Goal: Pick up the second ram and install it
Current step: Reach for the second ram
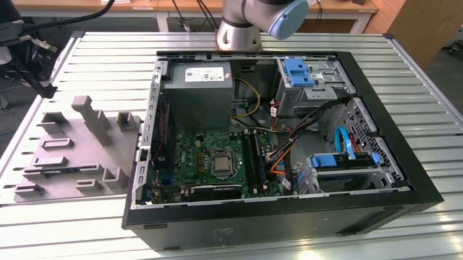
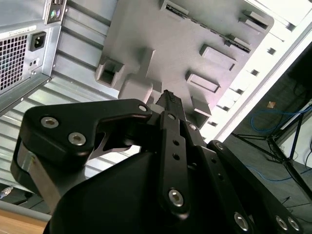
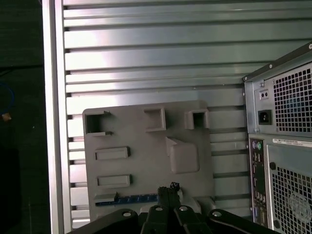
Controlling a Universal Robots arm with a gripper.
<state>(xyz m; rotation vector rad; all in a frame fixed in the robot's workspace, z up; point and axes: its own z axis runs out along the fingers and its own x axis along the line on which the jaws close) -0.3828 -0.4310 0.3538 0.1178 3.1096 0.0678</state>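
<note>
The second ram (image 3: 129, 199) is a thin blue stick lying along one edge of the grey fixture block (image 3: 146, 156). In the exterior view the ram (image 1: 62, 169) shows as a blue strip low on the fixture block (image 1: 79, 157), at that view's left. My gripper (image 3: 168, 188) hangs in the air, apart from the fixture, with its fingers pressed together and nothing between them. In the second wrist view the gripper (image 2: 168, 99) points toward the fixture's posts. The exterior view shows the gripper (image 1: 43, 86) as a dark shape above the table's far left corner.
The open computer case (image 1: 137, 179) lies flat at the exterior view's middle and right, with the green motherboard (image 1: 195, 157) and its black memory slots (image 1: 250, 157) inside. Its rear panel (image 3: 285, 146) stands beside the fixture. The slatted metal table (image 3: 146, 48) ends just past the fixture.
</note>
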